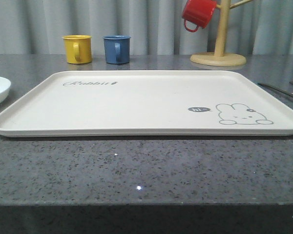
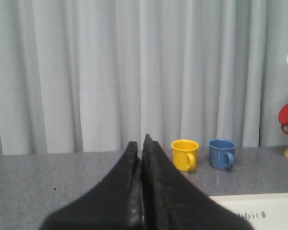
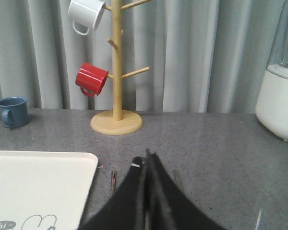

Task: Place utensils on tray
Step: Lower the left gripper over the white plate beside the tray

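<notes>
The utensils (image 3: 113, 182) lie on the counter just off the tray's (image 1: 136, 105) right edge, handles running front to back, close below the right gripper (image 3: 146, 165). Both it and the left gripper (image 2: 140, 153) have jaws together, empty.

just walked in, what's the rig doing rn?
Nothing is held yet. The tray is bare on the counter, and the utensils lie on the counter beside its right edge. The left gripper and right gripper are both shut and empty, the right one above the utensils.
</notes>
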### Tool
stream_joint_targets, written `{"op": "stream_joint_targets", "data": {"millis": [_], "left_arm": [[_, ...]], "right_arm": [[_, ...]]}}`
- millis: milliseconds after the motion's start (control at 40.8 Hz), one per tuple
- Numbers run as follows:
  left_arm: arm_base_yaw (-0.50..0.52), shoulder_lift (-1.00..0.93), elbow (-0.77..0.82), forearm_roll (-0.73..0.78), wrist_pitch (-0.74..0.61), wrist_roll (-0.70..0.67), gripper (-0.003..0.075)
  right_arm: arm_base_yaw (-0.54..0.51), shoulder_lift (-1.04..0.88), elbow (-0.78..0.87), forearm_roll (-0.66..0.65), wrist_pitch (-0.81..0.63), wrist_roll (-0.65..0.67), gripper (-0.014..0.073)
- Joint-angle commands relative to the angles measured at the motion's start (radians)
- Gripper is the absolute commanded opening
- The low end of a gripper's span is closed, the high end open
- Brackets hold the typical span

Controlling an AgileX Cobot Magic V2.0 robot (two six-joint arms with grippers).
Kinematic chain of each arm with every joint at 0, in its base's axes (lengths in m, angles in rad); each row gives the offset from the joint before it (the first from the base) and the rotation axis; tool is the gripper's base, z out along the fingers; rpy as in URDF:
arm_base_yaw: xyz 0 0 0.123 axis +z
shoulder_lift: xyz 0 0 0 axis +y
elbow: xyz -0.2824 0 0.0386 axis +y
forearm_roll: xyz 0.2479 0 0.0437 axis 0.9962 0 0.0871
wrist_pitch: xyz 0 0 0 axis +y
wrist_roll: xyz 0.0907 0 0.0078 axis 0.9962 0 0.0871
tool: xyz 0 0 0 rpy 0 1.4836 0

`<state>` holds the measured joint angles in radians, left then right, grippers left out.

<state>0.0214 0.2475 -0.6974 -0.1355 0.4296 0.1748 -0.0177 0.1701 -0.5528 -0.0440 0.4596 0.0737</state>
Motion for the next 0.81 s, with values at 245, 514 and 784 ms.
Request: {"op": "stream_joint_targets", "data": {"millis": [245, 514, 784], "left_arm": [[-0.005, 0.287, -0.155, 0.036, 0.159, 0.004, -0.0018], [-0.005, 0.401, -0.148, 0.036, 0.229, 0.004, -0.0018], [-0.005, 0.477, -0.148, 0.034, 0.253, 0.004, -0.0018]], "right_arm": [[-0.004, 0.336, -0.278, 0.000, 0.326, -0.007, -0.0123], [-0.004, 0.480, -0.275, 0.000, 0.355, -0.007, -0.0123], [-0.004, 0.518, -0.275, -0.001, 0.359, -0.007, -0.0115]]}}
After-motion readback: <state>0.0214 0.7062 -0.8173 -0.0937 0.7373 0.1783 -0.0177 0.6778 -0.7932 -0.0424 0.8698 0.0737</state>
